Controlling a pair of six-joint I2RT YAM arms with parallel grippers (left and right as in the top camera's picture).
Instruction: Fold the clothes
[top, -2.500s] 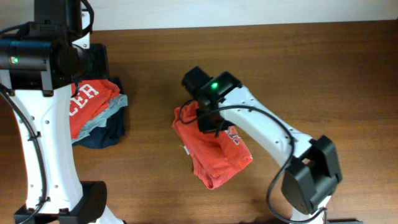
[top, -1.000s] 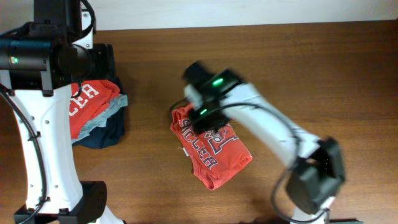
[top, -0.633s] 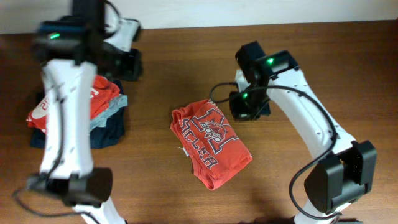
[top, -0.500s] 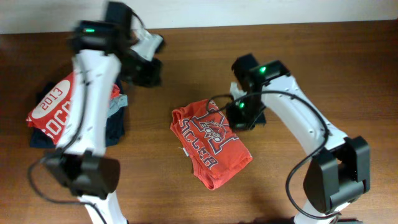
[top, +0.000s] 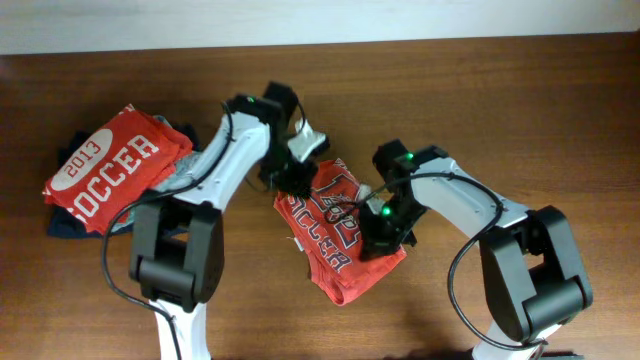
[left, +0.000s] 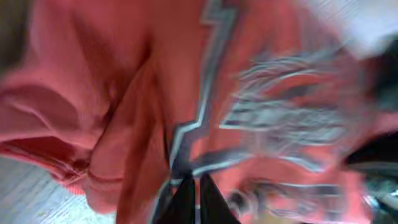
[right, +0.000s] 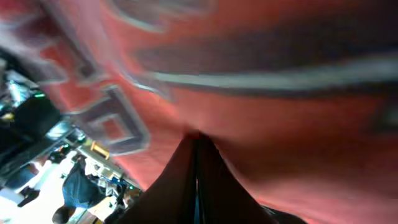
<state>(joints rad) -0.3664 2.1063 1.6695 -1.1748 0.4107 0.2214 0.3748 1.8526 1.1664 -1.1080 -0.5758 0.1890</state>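
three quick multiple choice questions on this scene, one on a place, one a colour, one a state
1. Where does the pile of clothes lie on the table? A left end B right end C centre
2. What colour is its top shirt? A red B green C white
3. How are the left gripper and right gripper? A both wide open B both shut above the orange shirt C one open
Answers: 1 A, overhead it sits at the left end. 2 A, red with white print. 3 B, each wrist view shows jaws pinched together above fabric.
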